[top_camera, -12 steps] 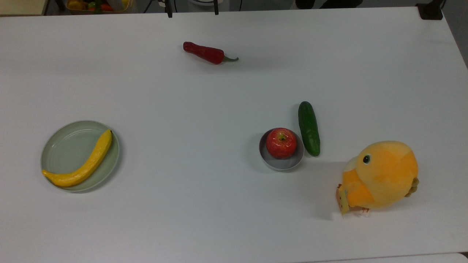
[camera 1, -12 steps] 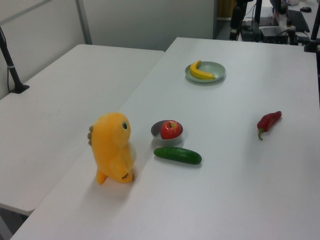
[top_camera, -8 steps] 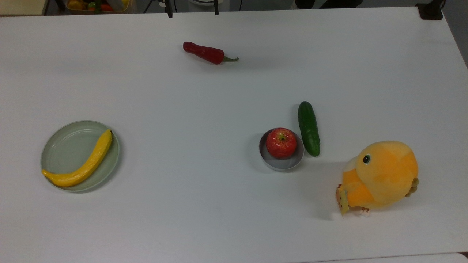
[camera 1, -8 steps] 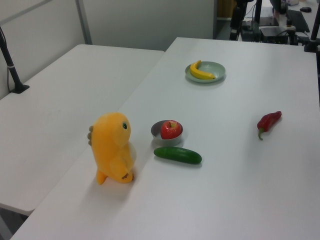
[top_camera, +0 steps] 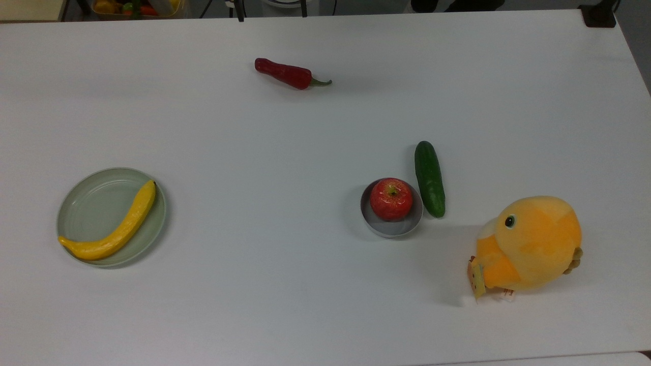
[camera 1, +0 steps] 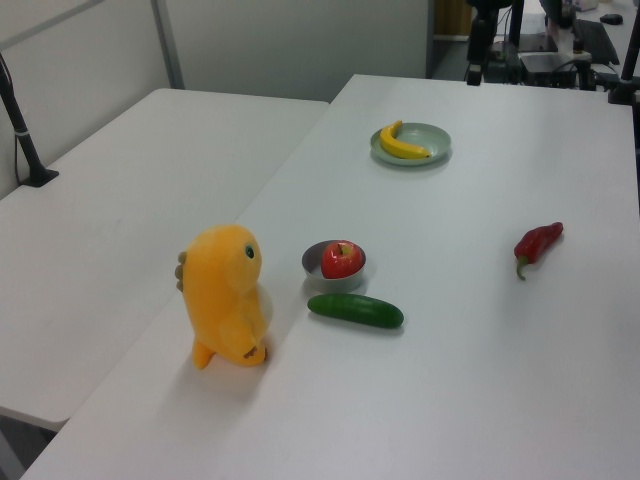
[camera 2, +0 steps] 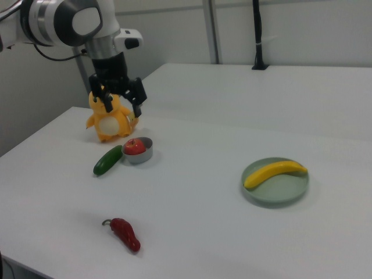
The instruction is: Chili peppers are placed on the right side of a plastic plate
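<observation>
While the gripper (camera 2: 123,103) hung in the air above the white table (top_camera: 285,213), its two black fingers pointed down and stood spread apart, with nothing between them. Seen in the right view, it appeared in front of an orange plush toy (camera 2: 108,119), though how close the two really were could not be told.

Below the gripper in the right view sat a small grey bowl (camera 2: 142,154) with a round red apple (camera 2: 134,146) inside it. A dark green cucumber (camera 2: 107,160) lay just beside the bowl on the right view's left, flat on the table.

Farther from the gripper, toward the near edge in the right view, the chili pepper (camera 2: 124,233) lay alone on the table, well apart from everything else. It was long, dark red and glossy, with a thin curved green stem at one end. In the top view the chili pepper (top_camera: 284,73) lay near the far edge, its stem pointing to the top view's right.

Farthest from the gripper, off to the right view's right, was the plastic plate (camera 2: 286,192), round, shallow and pale grey-green. A yellow banana (camera 2: 272,172) lay across it. The chili pepper and the plate were well apart.
</observation>
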Controlling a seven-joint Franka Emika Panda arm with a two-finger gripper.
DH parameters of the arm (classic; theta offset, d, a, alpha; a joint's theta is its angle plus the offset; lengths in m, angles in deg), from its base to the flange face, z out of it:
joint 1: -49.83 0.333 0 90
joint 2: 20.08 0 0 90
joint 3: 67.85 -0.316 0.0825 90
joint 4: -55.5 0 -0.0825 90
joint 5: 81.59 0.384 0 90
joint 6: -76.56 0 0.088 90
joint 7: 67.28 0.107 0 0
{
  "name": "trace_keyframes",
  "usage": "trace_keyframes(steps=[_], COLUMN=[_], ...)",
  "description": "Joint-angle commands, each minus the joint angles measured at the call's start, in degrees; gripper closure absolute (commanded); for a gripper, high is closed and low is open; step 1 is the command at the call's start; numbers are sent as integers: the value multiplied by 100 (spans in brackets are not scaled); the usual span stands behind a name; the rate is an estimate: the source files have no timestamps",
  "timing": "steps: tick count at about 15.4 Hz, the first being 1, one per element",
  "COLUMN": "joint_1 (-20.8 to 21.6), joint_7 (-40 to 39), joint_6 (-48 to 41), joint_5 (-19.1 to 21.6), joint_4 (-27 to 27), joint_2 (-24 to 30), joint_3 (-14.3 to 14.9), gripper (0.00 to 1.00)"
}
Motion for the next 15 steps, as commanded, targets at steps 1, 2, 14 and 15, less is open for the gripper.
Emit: trace_keyframes(steps=[1,2,14,15], joint_1=[278,383,490,437], joint_7=[-161,-162,-2214,-2714], joint_6=[-755,-773,210,246], joint_5=[89,89,-692,-772], joint_4=[534,780,2926,2988], joint_2=[423,546,732,732], joint_3=[-20,-28,-231,-231], gripper=[0,0,0,0])
